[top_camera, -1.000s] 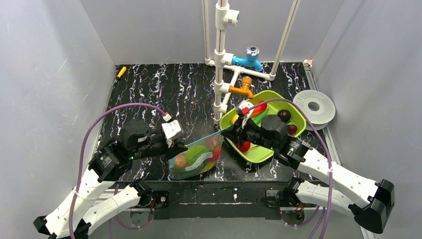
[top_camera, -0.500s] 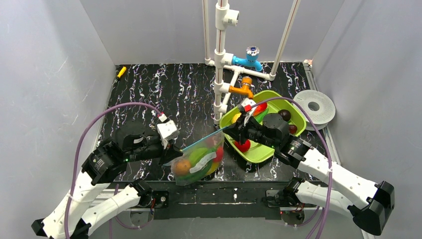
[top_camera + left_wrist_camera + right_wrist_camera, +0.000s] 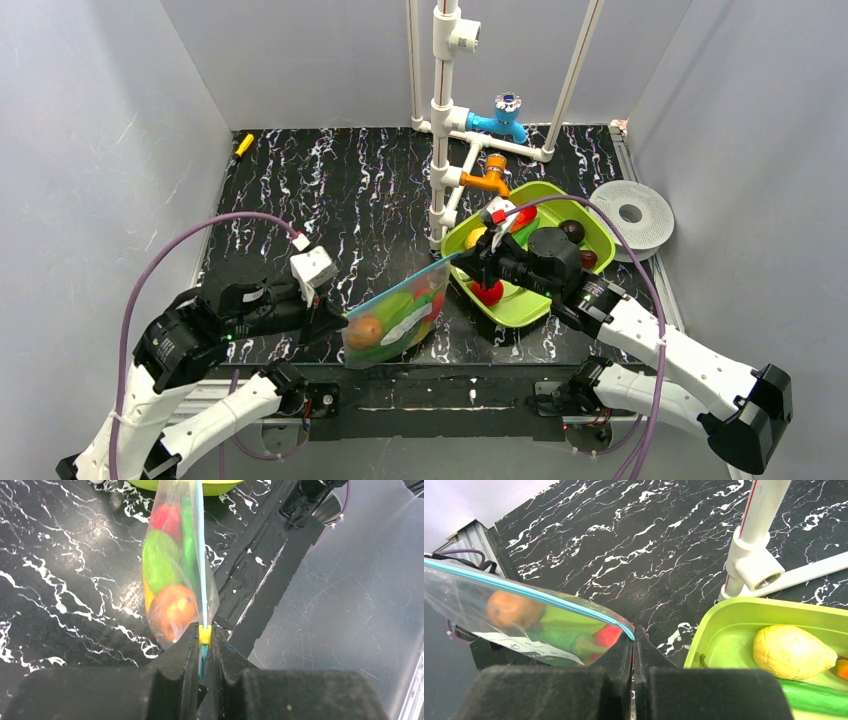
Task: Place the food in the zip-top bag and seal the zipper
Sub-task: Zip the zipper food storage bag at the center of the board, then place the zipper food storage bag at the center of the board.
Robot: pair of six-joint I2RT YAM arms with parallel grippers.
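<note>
The zip-top bag point(image 3: 395, 318) hangs stretched between my two grippers near the table's front edge. Inside it are an orange piece point(image 3: 172, 611), a green one point(image 3: 160, 565) and a red one point(image 3: 167, 521) of the food. My left gripper point(image 3: 204, 635) is shut on the yellow slider at the near end of the light-blue zipper point(image 3: 201, 555). My right gripper point(image 3: 633, 636) is shut on the bag's other top corner, where the zipper point(image 3: 529, 592) ends. More food lies in the lime-green tray point(image 3: 545, 187): a yellow fruit point(image 3: 791, 650), a red piece point(image 3: 488, 292) and a brown one point(image 3: 571, 232).
A white pipe frame point(image 3: 441, 130) with a blue tap point(image 3: 500, 118) and an orange tap point(image 3: 490, 178) stands just behind the tray. To the right of the tray lies a white disc point(image 3: 630, 214). At the back left corner is a small yellow object point(image 3: 244, 144).
My left gripper has drawn back to the left and toward the near edge along the zipper, and the bag has stretched out longer. The right gripper has stayed put.
</note>
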